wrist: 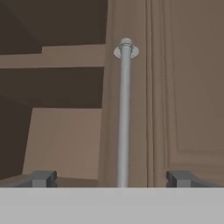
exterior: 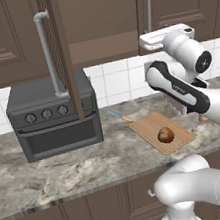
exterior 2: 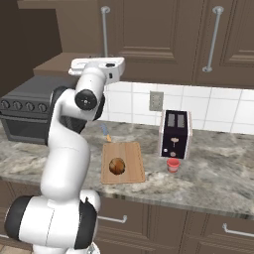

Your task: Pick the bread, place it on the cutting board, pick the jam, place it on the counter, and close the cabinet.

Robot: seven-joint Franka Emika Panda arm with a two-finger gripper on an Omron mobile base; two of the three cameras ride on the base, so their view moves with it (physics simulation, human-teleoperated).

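Note:
The bread [exterior 2: 117,166], a glossy brown bun, lies on the tan cutting board [exterior 2: 124,171]; both also show as bread [exterior: 165,134] and cutting board [exterior: 150,125]. The small red jam [exterior 2: 172,164] stands on the marbled counter [exterior 2: 218,178] in front of a toaster. The cabinet's left door [exterior: 63,54] stands swung out, edge-on, and an inner shelf [wrist: 65,56] shows. My gripper [wrist: 113,179] is raised to cabinet height, open and holding nothing, facing the silver handle [wrist: 124,113] of the closed right door. The hand is white in gripper [exterior 2: 96,67].
A dark toaster oven [exterior: 55,116] sits on the counter [exterior: 92,171] under the open door. The black and white toaster [exterior 2: 174,134] stands right of the board. An orange-handled knife [exterior 2: 105,133] lies behind the board. Drawers [exterior 2: 149,223] run below the counter edge.

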